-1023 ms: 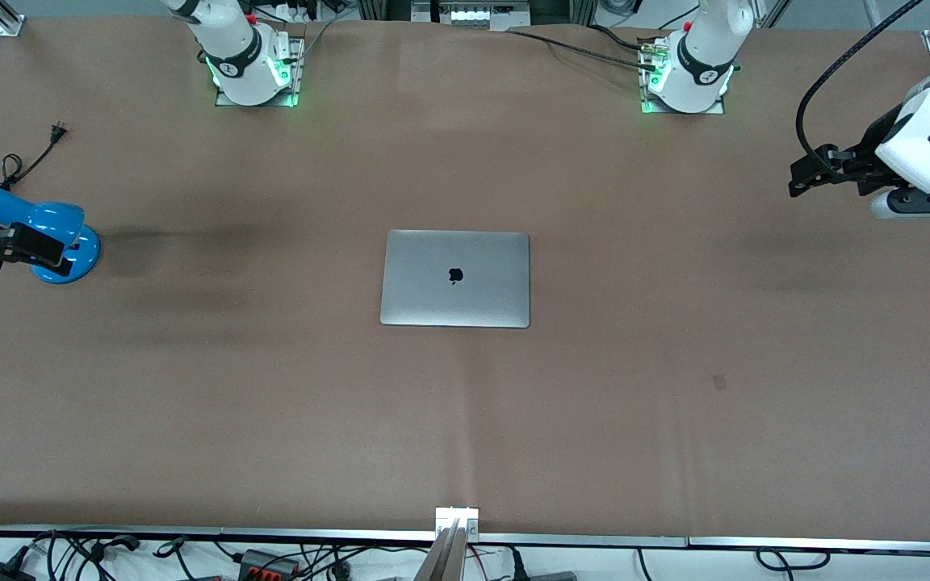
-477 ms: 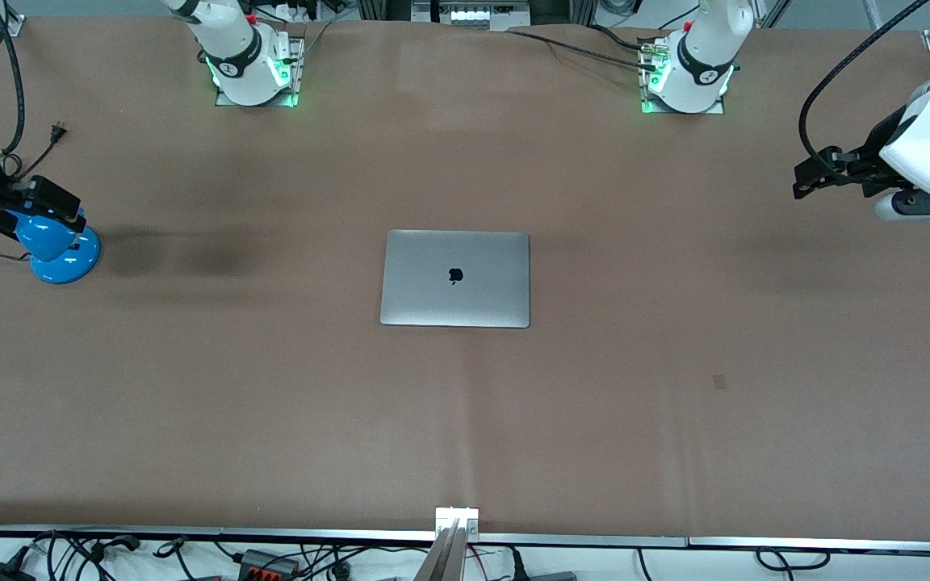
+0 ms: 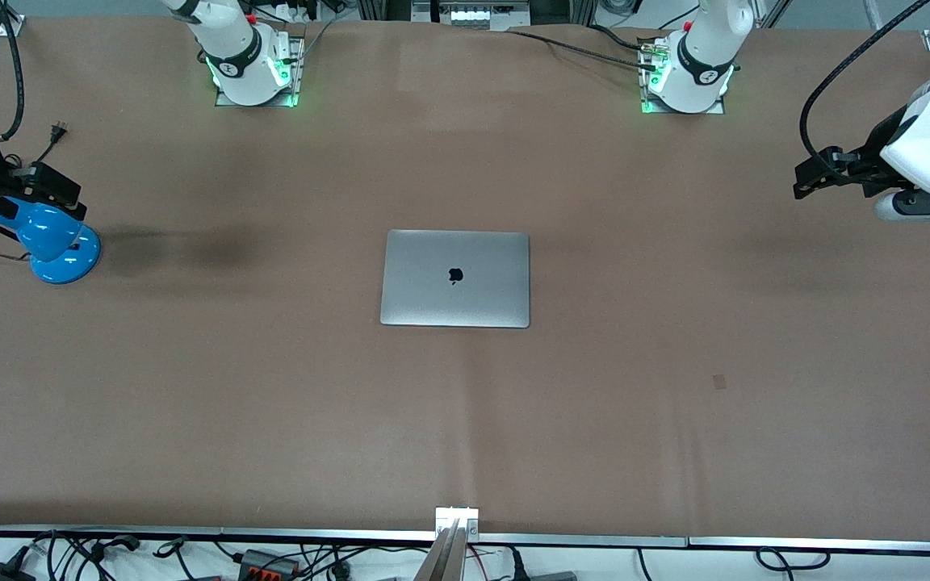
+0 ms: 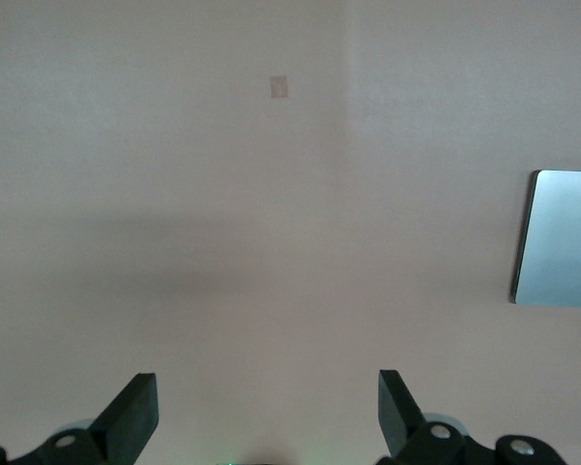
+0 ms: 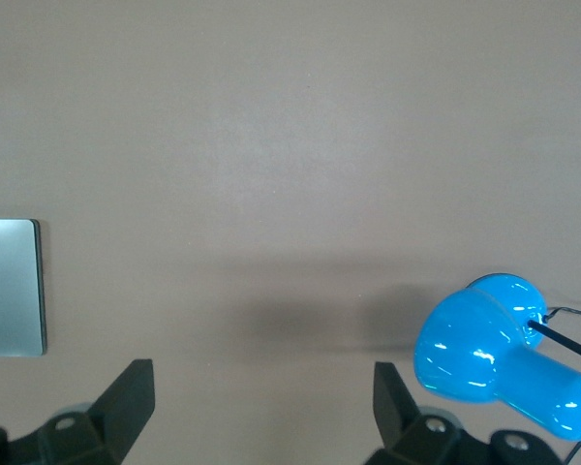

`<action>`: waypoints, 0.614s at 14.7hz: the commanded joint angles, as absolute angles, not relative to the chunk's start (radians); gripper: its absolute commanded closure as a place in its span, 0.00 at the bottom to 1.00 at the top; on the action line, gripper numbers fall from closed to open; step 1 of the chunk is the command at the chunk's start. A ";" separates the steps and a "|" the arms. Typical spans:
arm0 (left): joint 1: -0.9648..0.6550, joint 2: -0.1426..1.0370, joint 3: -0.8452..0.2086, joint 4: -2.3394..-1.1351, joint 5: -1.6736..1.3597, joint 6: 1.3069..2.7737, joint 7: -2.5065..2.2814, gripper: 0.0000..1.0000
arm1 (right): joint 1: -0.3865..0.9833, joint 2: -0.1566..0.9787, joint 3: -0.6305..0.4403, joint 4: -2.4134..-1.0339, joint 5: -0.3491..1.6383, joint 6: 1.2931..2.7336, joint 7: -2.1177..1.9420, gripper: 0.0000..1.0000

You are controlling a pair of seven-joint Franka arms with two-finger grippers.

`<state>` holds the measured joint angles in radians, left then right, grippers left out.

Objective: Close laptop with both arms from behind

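Note:
The laptop (image 3: 455,278) lies shut and flat in the middle of the table, its silver lid and dark apple logo facing up. An edge of it shows in the left wrist view (image 4: 562,237) and in the right wrist view (image 5: 10,288). My left gripper (image 3: 806,179) hangs open and empty over bare table at the left arm's end, well away from the laptop; its jaws show wide apart in the left wrist view (image 4: 266,387). My right gripper (image 3: 57,192) hangs open and empty over bare table beside the blue lamp at the right arm's end (image 5: 263,373).
A blue desk lamp (image 3: 53,238) stands at the right arm's end of the table, off to the side of my right gripper, and shows in the right wrist view (image 5: 494,354). Its black plug (image 3: 57,129) lies nearer the bases. A small square mark (image 3: 719,382) is on the cloth.
My right gripper has drawn back from the lamp's base toward the robots' side of the table. My left gripper has stayed still. The laptop has not moved.

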<state>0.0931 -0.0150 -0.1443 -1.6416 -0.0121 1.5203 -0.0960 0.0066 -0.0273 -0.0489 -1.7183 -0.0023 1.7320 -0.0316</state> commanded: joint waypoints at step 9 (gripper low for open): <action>0.080 -0.002 -0.133 -1.614 -0.003 1.506 -0.092 0.00 | 0.018 -0.049 -0.048 -1.730 -0.005 1.701 -0.034 0.00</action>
<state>0.0930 -0.0150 -0.1443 -1.6416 -0.0121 1.5203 -0.0960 0.0167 -0.0275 -0.0435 -1.7184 -0.0023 1.7083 -0.0320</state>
